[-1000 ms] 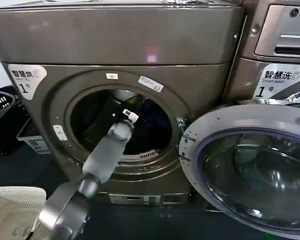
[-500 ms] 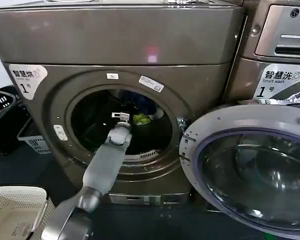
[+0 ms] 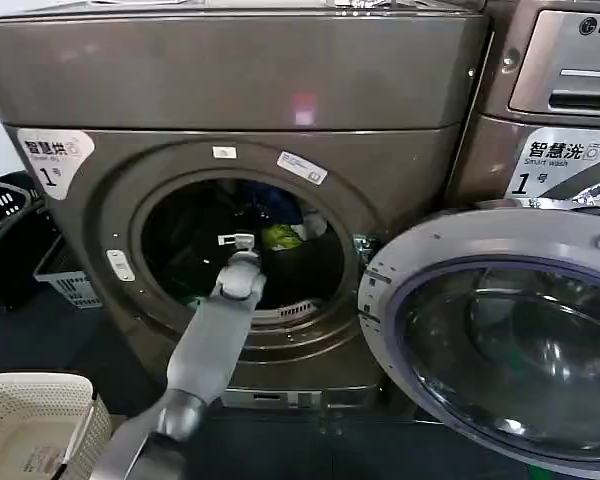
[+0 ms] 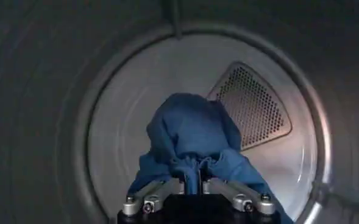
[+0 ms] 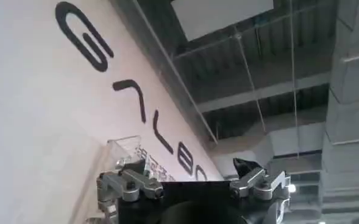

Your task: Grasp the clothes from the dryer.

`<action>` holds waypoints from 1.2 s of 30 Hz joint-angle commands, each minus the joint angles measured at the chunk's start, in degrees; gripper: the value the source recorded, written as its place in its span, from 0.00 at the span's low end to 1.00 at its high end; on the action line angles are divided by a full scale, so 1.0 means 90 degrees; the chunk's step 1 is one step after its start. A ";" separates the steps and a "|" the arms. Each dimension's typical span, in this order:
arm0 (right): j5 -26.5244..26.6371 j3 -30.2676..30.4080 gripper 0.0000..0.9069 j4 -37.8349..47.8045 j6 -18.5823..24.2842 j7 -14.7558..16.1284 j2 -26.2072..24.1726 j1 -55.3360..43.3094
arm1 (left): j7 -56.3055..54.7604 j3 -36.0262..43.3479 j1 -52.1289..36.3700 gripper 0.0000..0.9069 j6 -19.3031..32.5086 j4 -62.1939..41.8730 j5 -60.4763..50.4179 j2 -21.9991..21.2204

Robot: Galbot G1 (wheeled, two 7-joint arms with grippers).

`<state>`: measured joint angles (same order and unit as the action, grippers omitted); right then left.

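**Left claw clamped on blue garment inside the drum**

You have the left arm reaching up from the lower left of the head view, through the round porthole of the dryer (image 3: 280, 90). The left claw (image 4: 192, 176) sits inside the drum, with its fingers (image 4: 152, 193) drawn in tight on a fold of the dark blue garment (image 4: 191, 131). The blue cloth bunches up above the pinch and drapes down on both sides of it, in front of the drum's pale back wall and its perforated vent (image 4: 252, 106).

From the head view you see the clothes (image 3: 285, 225) past the wrist, deep in the opening: a lime-green piece (image 3: 280, 237) with dark blue above it and a bit of white to its right.

The chrome-rimmed glass door (image 3: 500, 340) hangs swung open to the right. A white basket (image 3: 30, 425) stands at lower left.

The right claw (image 5: 194, 182) points up toward a wall with large lettering and the ceiling; its fingers stand well apart, holding nothing
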<state>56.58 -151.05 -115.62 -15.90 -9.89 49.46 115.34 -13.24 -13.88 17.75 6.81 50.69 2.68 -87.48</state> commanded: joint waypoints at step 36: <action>0.0047 -0.0134 1.00 0.0058 -0.0003 -0.0084 -0.0005 0.0025 | -0.0251 -0.0013 0.0150 0.00 -0.0036 0.0136 -0.0149 -0.0100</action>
<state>57.01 -152.05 -115.18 -15.52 -10.52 49.54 115.53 -15.42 -14.02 19.14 6.52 51.95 1.37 -88.36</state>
